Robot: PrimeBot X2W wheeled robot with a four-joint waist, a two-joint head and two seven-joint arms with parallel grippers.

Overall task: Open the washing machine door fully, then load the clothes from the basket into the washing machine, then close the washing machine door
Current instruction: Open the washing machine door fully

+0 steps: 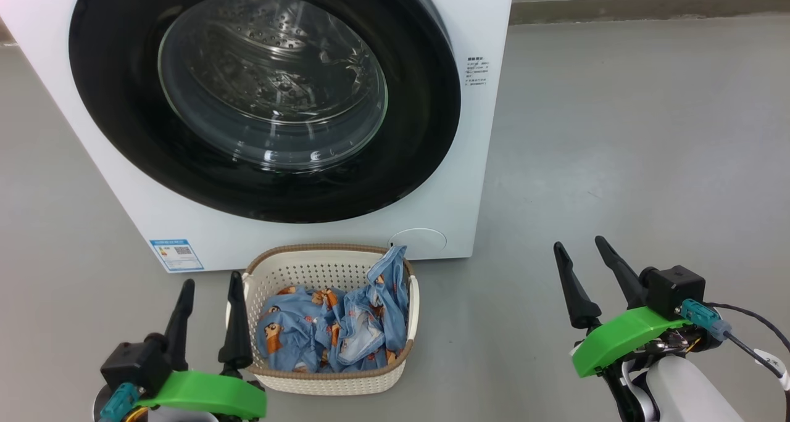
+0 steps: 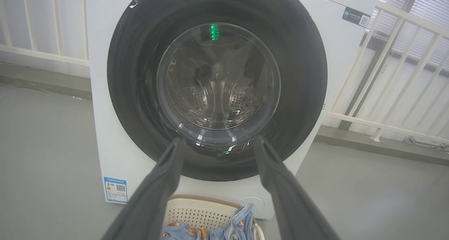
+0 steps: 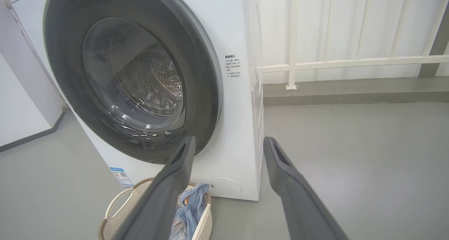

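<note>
Right, here's where I stand: nothing on the list is ticked off yet. The door (image 1: 265, 95) looks shut to me, its black ring lying flush against the front of the washer (image 1: 464, 187). Through the glass I can see the steel drum (image 2: 217, 92) with no laundry in it that I can make out.

The basket (image 1: 321, 248) sits on the floor (image 1: 617, 132), hard up against the foot of the washer and right under the door. The clothes (image 1: 333, 329) are all heaped inside it, blue with little bears, one piece riding up over the back right corner.

Left jaws stand wide apart with nothing between them. The left fingers (image 1: 236, 329) point up just beside the basket's left wall, and I can't tell whether they touch it. Right jaws are also spread and empty, and the right fingers (image 1: 573, 289) hover over bare floor well off to the basket's right.

So the whole job is still ahead of me: swing the door fully open, move the clothes across into the drum, then push the door shut. I reckon the door comes first, and the basket parked so close beneath it may crowd the swing.
</note>
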